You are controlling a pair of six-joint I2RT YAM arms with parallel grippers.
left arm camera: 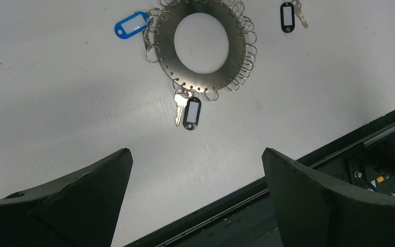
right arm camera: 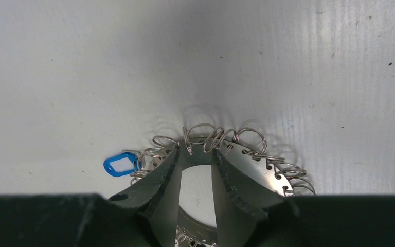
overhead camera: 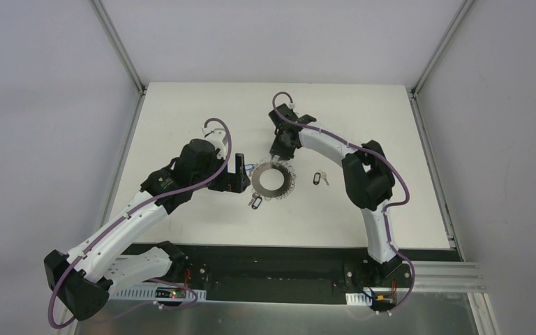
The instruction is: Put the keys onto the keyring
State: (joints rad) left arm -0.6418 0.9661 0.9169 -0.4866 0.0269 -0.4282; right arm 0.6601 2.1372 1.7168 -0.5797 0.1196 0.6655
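Observation:
The keyring lies flat mid-table, a grey metal disc with wire loops round its rim. A key with a black tag hangs from a loop on the near rim. A blue tag sits at the ring's left rim. A second black-tagged key lies loose to the ring's right. My left gripper hovers left of the ring, wide open and empty. My right gripper is down on the ring's far rim, jaws narrowed, straddling a rim section with loops.
A black rail runs along the table's near edge. White walls with metal posts enclose the table on the left, right and back.

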